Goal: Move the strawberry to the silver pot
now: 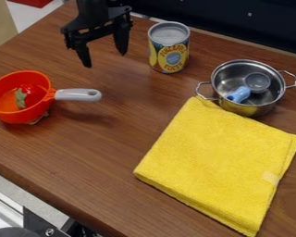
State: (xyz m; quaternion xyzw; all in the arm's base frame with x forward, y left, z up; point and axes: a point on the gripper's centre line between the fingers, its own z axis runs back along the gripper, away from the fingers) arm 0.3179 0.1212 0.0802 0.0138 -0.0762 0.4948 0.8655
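At the top left my gripper (105, 56) hangs over the table, its two fingers spread apart with nothing between them. Left of and below it stands an orange pan with a grey handle (77, 95). Inside that pan lies the strawberry (27, 88), red with a green leafy part showing. The silver pot (275, 105) stands at the right with a handle on each side; a small silver cup (257, 81) with a blue part (239, 94) is in it.
A can (169, 48) stands upright between the gripper and the pot. A folded yellow towel (218, 162) covers much of the right front, its top corner beside the pot. The wooden table's (83, 185) edge runs along the lower left.
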